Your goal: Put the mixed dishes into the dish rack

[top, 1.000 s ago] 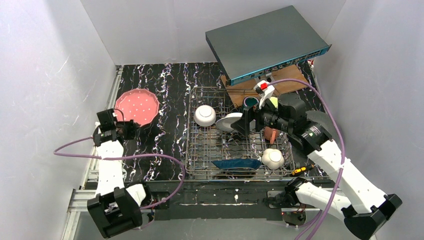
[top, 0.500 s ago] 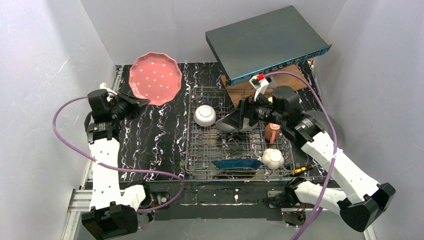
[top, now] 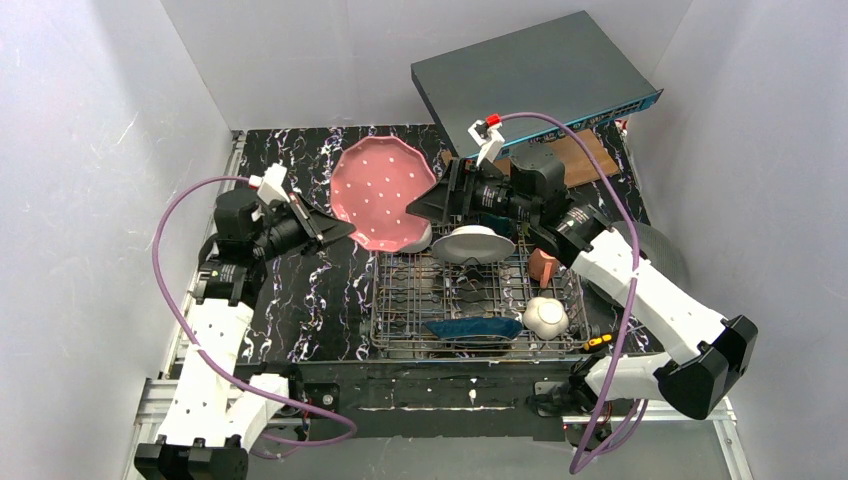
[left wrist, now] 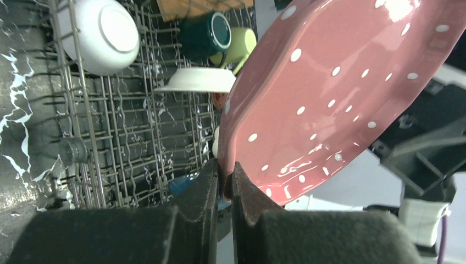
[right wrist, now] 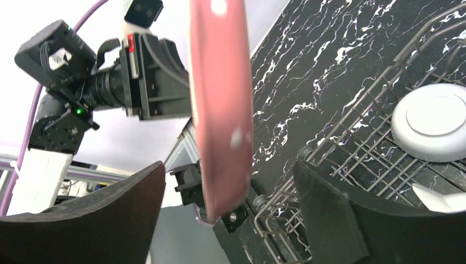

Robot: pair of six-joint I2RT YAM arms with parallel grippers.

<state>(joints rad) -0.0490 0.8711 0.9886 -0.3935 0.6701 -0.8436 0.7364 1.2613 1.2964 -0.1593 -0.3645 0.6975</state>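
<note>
My left gripper (top: pixel 336 229) (left wrist: pixel 225 177) is shut on the rim of the pink dotted plate (top: pixel 382 194) (left wrist: pixel 329 93), holding it tilted in the air over the far left corner of the dish rack (top: pixel 470 300). My right gripper (top: pixel 424 204) (right wrist: pixel 228 187) stands open at the plate's right edge. In the right wrist view the plate (right wrist: pixel 220 110) is edge-on between the wide fingers (right wrist: pixel 329 220), touching neither. In the rack lie a white bowl (left wrist: pixel 101 36), a cream plate (top: pixel 473 243), a dark blue plate (top: pixel 475 327), another white bowl (top: pixel 546 316) and a salmon mug (top: pixel 543 267).
A teal mug (left wrist: pixel 206 36) and a green mug (left wrist: pixel 239 44) sit at the rack's far side. A flat grey box (top: pixel 535 85) with a blue edge leans on a wooden board behind the rack. White walls enclose the black marbled table (top: pixel 300 290).
The left arm lifted the pink plate off the table's left side and carried it right, toward the rack. The right arm swung left and up from the rack until its open fingers straddled the plate's edge.
</note>
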